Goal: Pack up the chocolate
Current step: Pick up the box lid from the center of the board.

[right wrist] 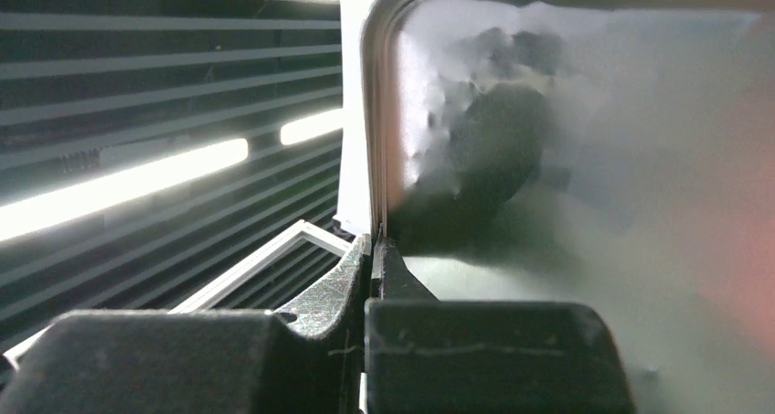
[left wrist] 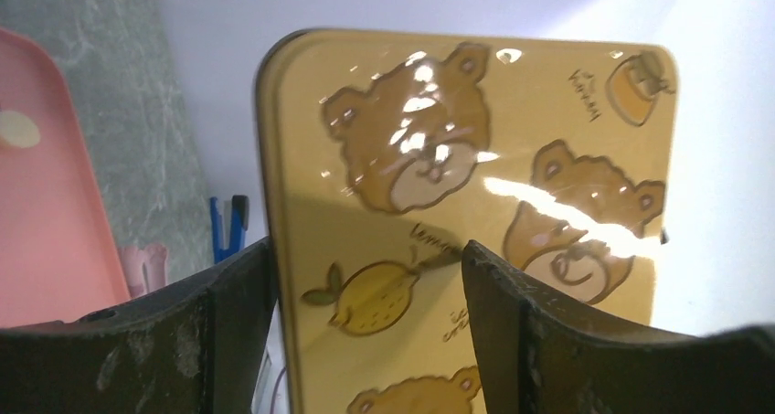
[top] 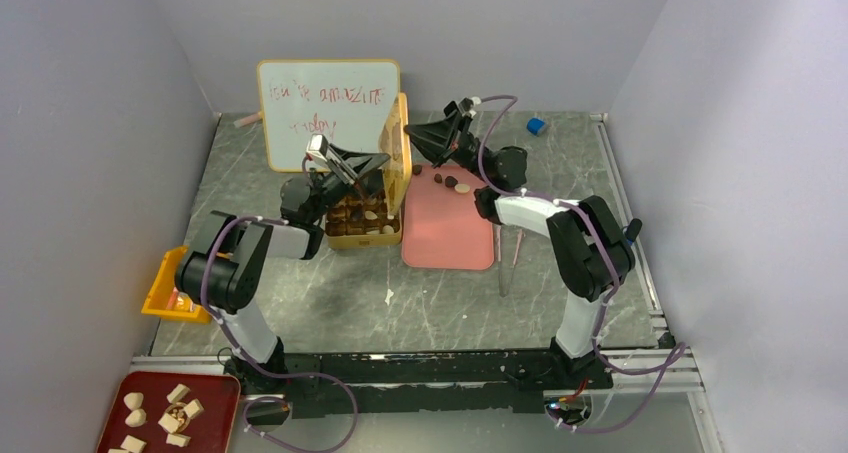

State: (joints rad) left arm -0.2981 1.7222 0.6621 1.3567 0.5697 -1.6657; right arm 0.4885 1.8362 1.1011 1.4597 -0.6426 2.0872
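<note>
My right pincer (right wrist: 375, 249) was squeezed tight on the thin rim of the lid (right wrist: 548, 112), with no gap between its two fingers. The lid stood up on its edge, not flat. It was about halfway between the left and right edges of the tabletop, and closer to the far edge than the near one. Its long side ran from far to near. Its plain shiny face looked toward my right arm. Its picture face, with bears and a lemon, looked toward my left pincer (left wrist: 366, 249). That pincer was wide open and held nothing. The lid showed in the gap past its fingers, and I could not tell if it touched them. The yellow tin (top: 365, 237) sat just on the left side of the lid, under my left pincer. Most of the chocolate (top: 360, 216) lay inside it, dark and tan bits. A few more dark pieces (top: 452, 181) lay loose on the far end of the pink tray (top: 450, 235), just to the right of the lid. I thought the lid would have to tip over to the left to cover the tin, and my right pincer was the one holding it. But the loose pieces were not in yet, and my right arm was the closer one to them.
</note>
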